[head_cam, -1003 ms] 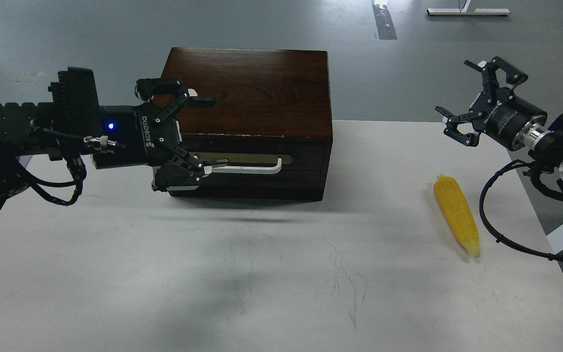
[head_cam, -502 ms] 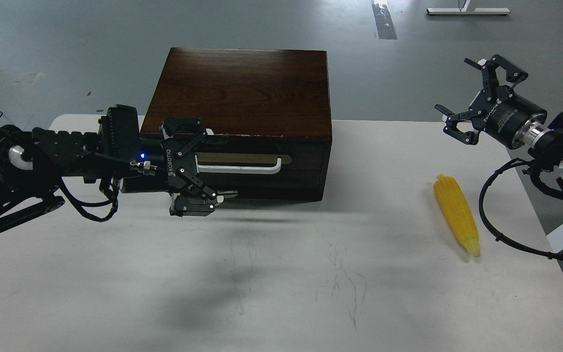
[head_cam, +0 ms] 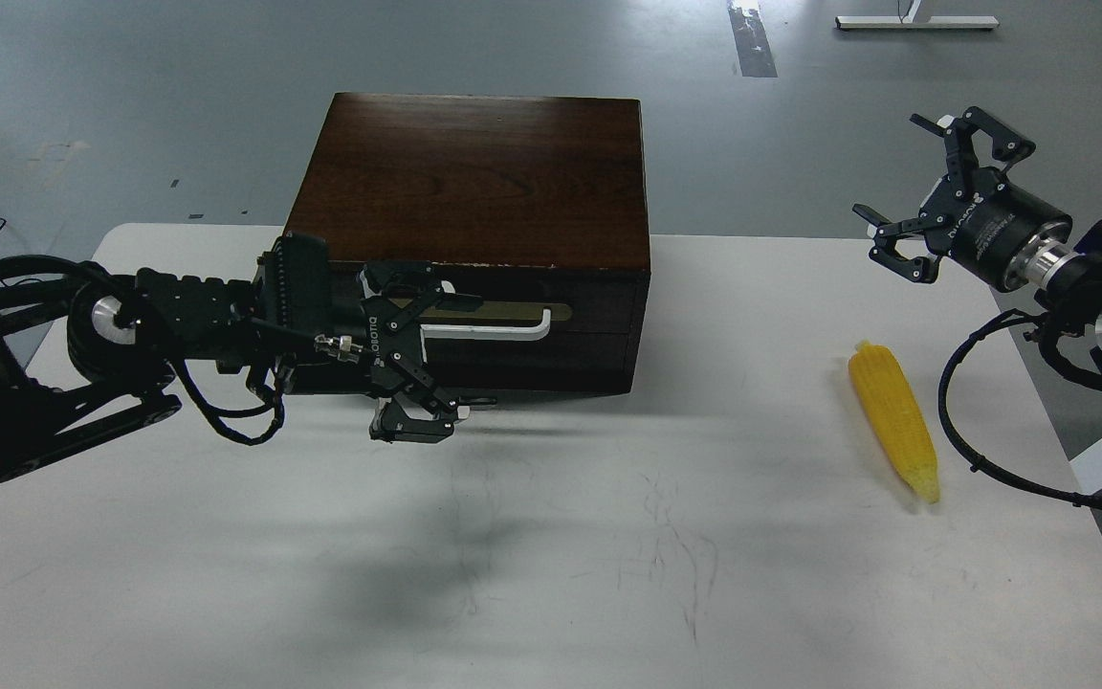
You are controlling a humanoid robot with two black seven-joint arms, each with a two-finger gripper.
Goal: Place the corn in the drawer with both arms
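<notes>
The dark brown wooden box (head_cam: 474, 191) stands at the rear of the white table (head_cam: 551, 574), and serves as the reference here. Its wide shallow drawer (head_cam: 551, 321) is fully closed; the white bar handle (head_cam: 494, 332) stands out from the brass plate. The left claw (head_cam: 441, 349) hovers at the left end of that handle with its fingers spread wide, one above and one below the bar, gripping nothing. The bright yellow tapered corn cob (head_cam: 895, 421) lies flat on the table well to the right of the box, untouched. The right claw (head_cam: 934, 191) hangs above and beyond the cob, fingers spread, empty. Judged progress: none of the steps is complete. Remaining: close on the handle, pull the drawer out, pick up the cob, place it inside
</notes>
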